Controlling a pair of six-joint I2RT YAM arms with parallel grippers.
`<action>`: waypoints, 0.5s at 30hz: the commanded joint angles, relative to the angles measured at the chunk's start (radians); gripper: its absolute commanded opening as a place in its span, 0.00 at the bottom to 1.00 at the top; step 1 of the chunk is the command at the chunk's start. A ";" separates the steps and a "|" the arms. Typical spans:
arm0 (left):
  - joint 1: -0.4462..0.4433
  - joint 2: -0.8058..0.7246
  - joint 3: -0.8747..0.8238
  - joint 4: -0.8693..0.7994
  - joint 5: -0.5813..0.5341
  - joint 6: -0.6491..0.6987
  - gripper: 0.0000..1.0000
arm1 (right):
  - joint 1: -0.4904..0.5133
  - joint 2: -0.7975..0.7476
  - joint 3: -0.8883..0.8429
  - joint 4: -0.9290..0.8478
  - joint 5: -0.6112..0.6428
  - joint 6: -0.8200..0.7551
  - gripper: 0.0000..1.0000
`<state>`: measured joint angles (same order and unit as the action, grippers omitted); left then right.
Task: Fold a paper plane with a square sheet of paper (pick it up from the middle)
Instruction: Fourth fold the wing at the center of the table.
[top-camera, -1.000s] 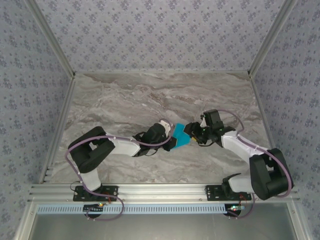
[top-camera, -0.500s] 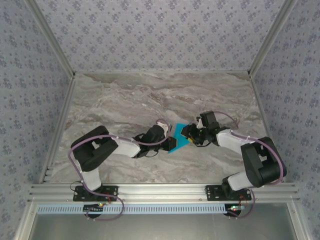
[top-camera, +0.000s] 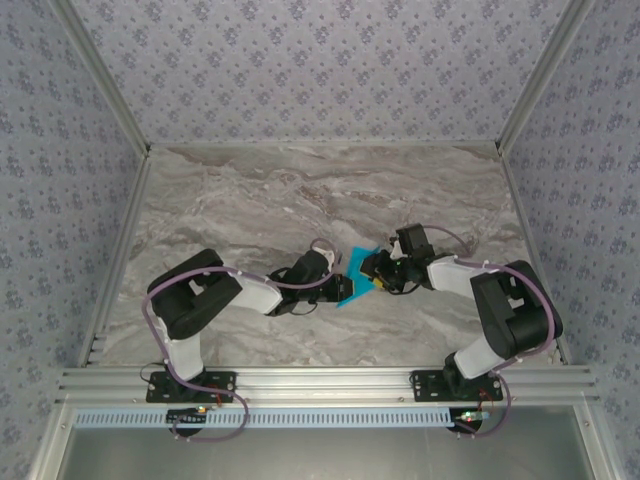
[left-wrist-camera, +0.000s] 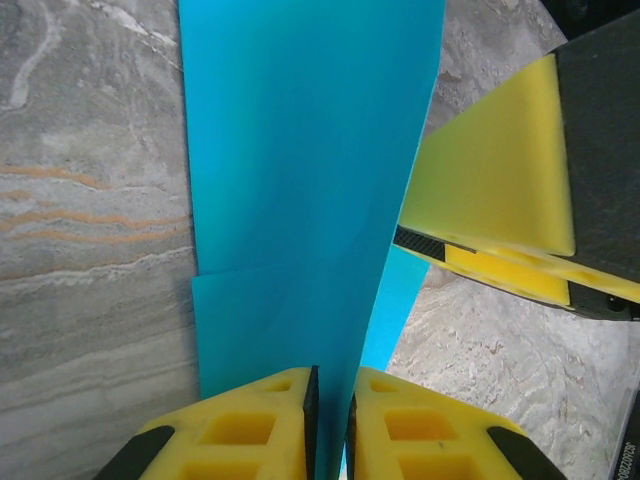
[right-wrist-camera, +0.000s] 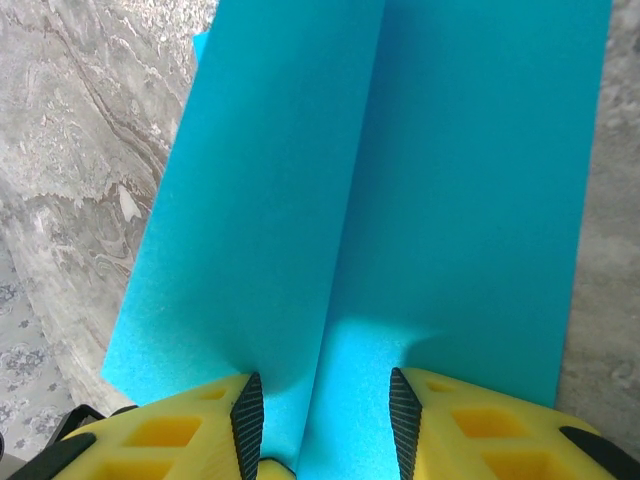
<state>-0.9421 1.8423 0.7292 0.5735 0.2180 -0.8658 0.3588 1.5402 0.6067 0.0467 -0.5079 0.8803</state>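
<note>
Paper (top-camera: 352, 288) is at mid-table, bent along its middle, not yet a plane. Our left gripper (left-wrist-camera: 330, 400) pinches it; our right gripper (right-wrist-camera: 320, 420) straddles the ridge, jaws half wide. We judge that most folds are left.

The thin, bright cyan-blue square sheet of paper (top-camera: 356, 283), plain and unmarked, lies near the middle of the grey marbled counter (top-camera: 250, 200), folded into long panels along a straight lengthwise crease. In the left wrist view one panel rises from the pinched yellow fingers of the left tool (left-wrist-camera: 330, 400), with a second layer lying beneath it on the stone. In the right wrist view the crease runs between the parted fingers of the right tool (right-wrist-camera: 320, 400).
</note>
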 joint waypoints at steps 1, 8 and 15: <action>0.010 0.017 0.022 0.001 0.036 -0.015 0.18 | 0.005 0.016 0.018 0.008 -0.014 -0.025 0.42; 0.028 0.021 0.042 -0.022 0.078 -0.029 0.16 | 0.006 -0.004 0.001 0.034 -0.026 -0.042 0.42; 0.043 0.011 0.075 -0.097 0.122 -0.015 0.14 | 0.001 -0.075 -0.028 0.027 -0.006 -0.116 0.42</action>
<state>-0.9092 1.8538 0.7700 0.5190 0.3008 -0.8841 0.3588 1.5002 0.5941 0.0711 -0.5133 0.8204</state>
